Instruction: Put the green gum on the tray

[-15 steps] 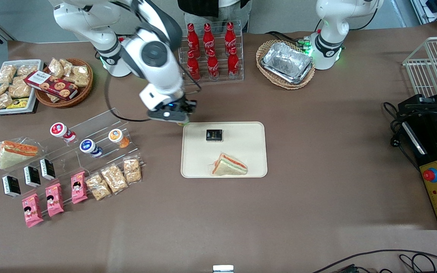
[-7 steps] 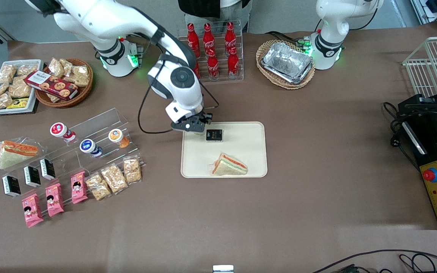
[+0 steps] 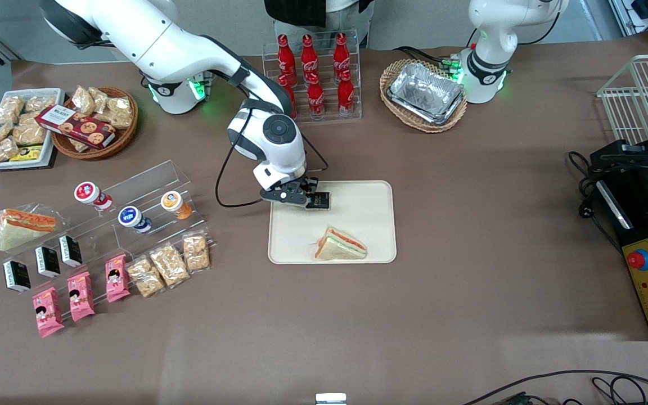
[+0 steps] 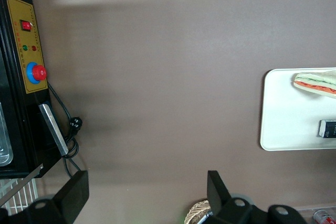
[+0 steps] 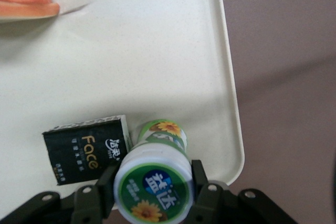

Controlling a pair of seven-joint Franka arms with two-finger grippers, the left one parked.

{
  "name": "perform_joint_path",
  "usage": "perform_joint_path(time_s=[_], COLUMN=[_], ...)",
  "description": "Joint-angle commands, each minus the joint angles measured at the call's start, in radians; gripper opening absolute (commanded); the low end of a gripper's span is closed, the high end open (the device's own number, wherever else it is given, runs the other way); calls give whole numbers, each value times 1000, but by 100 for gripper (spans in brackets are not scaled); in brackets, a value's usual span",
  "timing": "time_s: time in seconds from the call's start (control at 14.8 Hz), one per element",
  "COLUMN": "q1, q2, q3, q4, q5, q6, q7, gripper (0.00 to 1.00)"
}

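Green gum (image 5: 153, 186) in gripper (image 5: 152, 195) above tray (image 5: 157, 61)

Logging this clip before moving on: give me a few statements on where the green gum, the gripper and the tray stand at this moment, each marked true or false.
1. The gripper is shut on the green gum. True.
2. The gripper is over the tray, at its corner farthest from the front camera toward the working arm's end. True.
3. The tray holds nothing else. False: a wrapped sandwich and a small black packet lie on it.
4. The gum is beside the black packet. True.
5. The gum is held over the wicker basket with foil trays. False: it is over the tray.
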Motion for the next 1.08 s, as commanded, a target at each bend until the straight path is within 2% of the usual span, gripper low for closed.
perform_joint_path(time_s=[0.0, 0.34, 0.47, 0.61, 0.68, 0.81, 1.02], q1=[-8, -13, -45, -91, -92, -112, -238], q2=[22, 11, -65, -144, -181, -230, -245], q3=[1, -2, -3, 9, 8, -2, 1], q4=[8, 8, 13, 34, 62, 161, 330], q5=[-32, -32, -31, -8, 21, 122, 225], q6=[19, 13, -7, -131, -211, -358, -580], q7=[32, 28, 5, -104, -176, -291, -501], gripper=[100, 100, 100, 100, 100, 100, 100])
